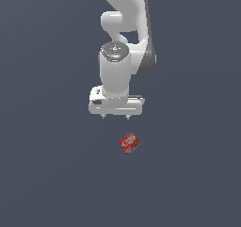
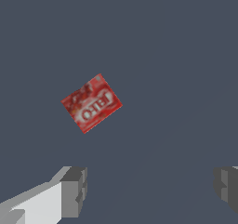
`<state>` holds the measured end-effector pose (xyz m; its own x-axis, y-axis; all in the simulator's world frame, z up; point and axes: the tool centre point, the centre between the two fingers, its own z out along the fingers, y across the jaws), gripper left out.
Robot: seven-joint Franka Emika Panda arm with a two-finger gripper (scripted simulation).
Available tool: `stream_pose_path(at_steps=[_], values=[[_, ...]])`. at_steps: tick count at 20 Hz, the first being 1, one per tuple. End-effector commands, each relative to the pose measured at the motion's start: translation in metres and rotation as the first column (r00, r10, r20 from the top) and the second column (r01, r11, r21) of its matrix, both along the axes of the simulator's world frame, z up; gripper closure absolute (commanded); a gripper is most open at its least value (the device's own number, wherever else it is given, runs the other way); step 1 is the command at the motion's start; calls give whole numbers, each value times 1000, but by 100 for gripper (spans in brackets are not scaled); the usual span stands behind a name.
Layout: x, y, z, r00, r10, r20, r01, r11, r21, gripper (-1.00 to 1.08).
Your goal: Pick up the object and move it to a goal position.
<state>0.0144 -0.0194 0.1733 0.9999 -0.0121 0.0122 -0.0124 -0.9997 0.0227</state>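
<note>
Now, line by line:

Claw: the gripper (image 1: 116,116) hangs above the floor with its jaws spread wide and nothing between them; in the wrist view the two grey fingertips (image 2: 74,190) stand far apart at the picture's edge.

Box: the red box (image 1: 128,143) lies flat on the grey floor (image 1: 47,174), white lettering up, turned at a slant. It sits apart from the claw, not under the gap between the fingers.

Stage: by my reading the reach has not closed in yet; the box is untouched.

Risk, aim: a straight drop from here would likely miss, since the box is off to one side of the jaw gap.

Risk, angle: the box is skewed against the finger line, so closing without turning the wrist could catch its corners and spin or squirt it away.

Risk, height: it is low and flat; stopping too high may pinch only the top edge.

Hidden: no goal marker shows in either view. The lettering can be read as JELL-O. One fingertip is cut off by the wrist picture's border.
</note>
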Motion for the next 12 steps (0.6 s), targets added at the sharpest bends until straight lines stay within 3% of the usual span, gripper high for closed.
stream_pose_path(at_steps=[1,12], values=[[0,0,0,1000,0,0,0,1000,0,-92],[6,-4,5,1000,8,8,-8,1000,-11,-92]])
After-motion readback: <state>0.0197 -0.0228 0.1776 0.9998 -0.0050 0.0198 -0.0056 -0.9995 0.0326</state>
